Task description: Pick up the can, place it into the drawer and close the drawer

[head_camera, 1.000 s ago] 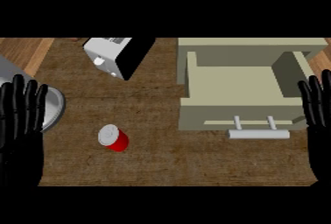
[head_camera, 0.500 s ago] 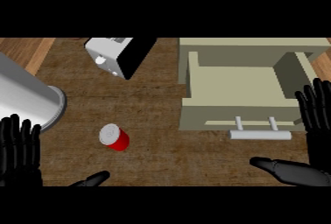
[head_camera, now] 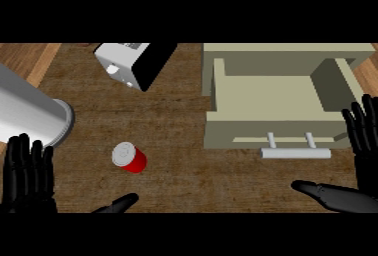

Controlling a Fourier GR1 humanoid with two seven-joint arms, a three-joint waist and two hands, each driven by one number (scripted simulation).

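Here, red can (head_camera: 130, 157) upright on counter (head_camera: 184, 125), left of open drawer (head_camera: 269, 95); left robot hand (head_camera: 28, 175) and right robot hand (head_camera: 363, 135) open, empty, apart from both

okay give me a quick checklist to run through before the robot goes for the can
1. Can in view and free on the counter: ok, nothing touches it.
2. Drawer open to take the can: ok, pulled out, handle facing the robot.
3. Drawer interior free of things: ok.
4. Left hand open, holding nothing: ok.
5. Right hand open, holding nothing: ok.
6. Whether either hand can reach the can: cannot tell.
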